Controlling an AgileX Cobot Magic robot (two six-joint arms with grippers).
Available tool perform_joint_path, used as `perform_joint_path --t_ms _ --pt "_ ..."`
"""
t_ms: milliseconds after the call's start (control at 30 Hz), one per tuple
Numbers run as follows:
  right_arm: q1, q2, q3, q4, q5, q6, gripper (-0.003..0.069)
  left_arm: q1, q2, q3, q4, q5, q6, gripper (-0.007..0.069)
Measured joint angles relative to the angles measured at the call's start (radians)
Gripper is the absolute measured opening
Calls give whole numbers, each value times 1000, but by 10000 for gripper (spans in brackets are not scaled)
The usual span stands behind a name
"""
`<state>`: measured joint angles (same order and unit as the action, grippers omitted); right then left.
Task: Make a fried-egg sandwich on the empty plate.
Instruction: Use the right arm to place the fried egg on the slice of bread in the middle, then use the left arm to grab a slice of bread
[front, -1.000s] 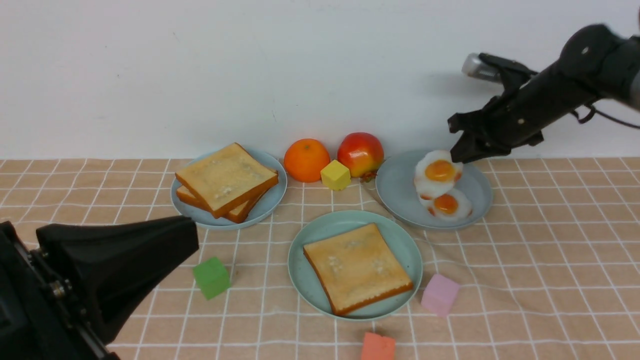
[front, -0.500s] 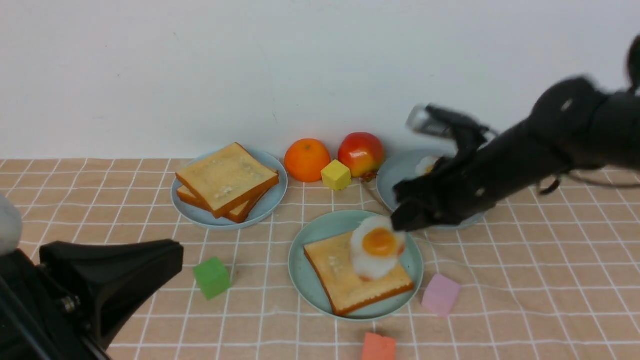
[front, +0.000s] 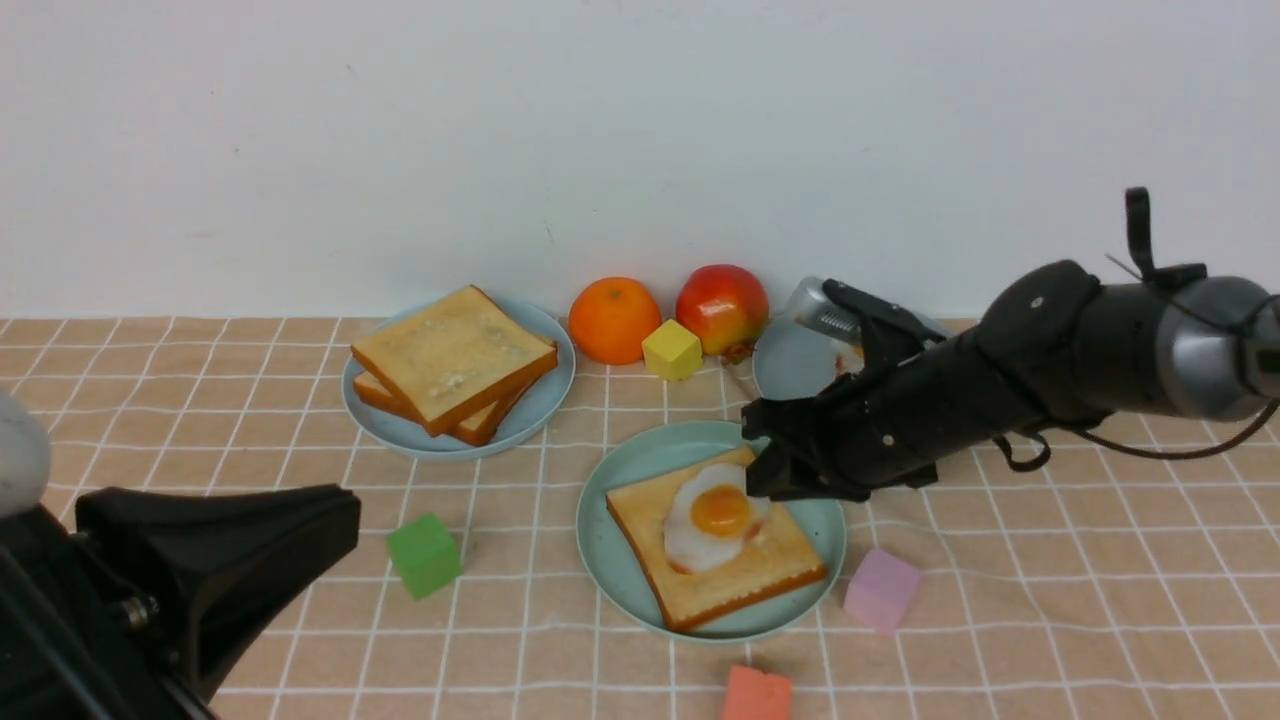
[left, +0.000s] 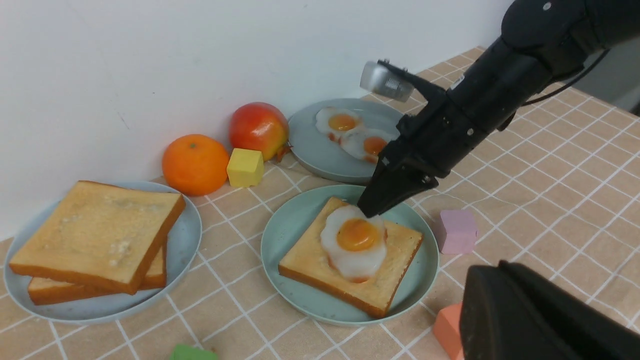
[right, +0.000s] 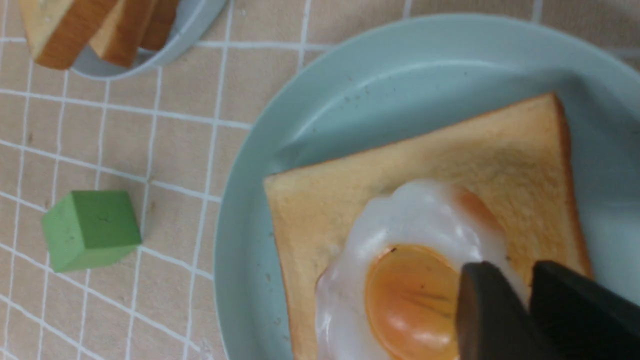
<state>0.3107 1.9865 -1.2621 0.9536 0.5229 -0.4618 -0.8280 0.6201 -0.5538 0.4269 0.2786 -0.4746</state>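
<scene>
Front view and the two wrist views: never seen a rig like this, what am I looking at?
A two-armed robot. The front view looks out from between its arms; each wrist view comes from a camera on that arm.

On the checked surface: a mint-green plate with a toast slice and a fried egg on it, stacked toast and more eggs on blue-grey plates, an orange, a red fruit and small coloured blocks.

Left claw: shut, empty. Right claw: fingers apart at the egg's edge, and the egg lies on the toast.
</scene>
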Motion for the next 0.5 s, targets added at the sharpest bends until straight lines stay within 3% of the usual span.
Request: perform_joint_path --t_ms 33,167,233,333,500 --pt "0 0 0 0 0 0 197 0 0 0 0 0 0 7" --pt "0 -19 0 -32 23 0 364 0 0 0 -11 9 -3 15" --pt "-1 -56 2 -75 63 0 386 0 24 -2 -29 37 -25 15" --pt "-1 -153 2 -166 148 26 368 0 106 -17 -48 112 -75 2" --pt "-1 -357 2 -383 324 141 232 0 329 -107 -59 227 -97 -13"
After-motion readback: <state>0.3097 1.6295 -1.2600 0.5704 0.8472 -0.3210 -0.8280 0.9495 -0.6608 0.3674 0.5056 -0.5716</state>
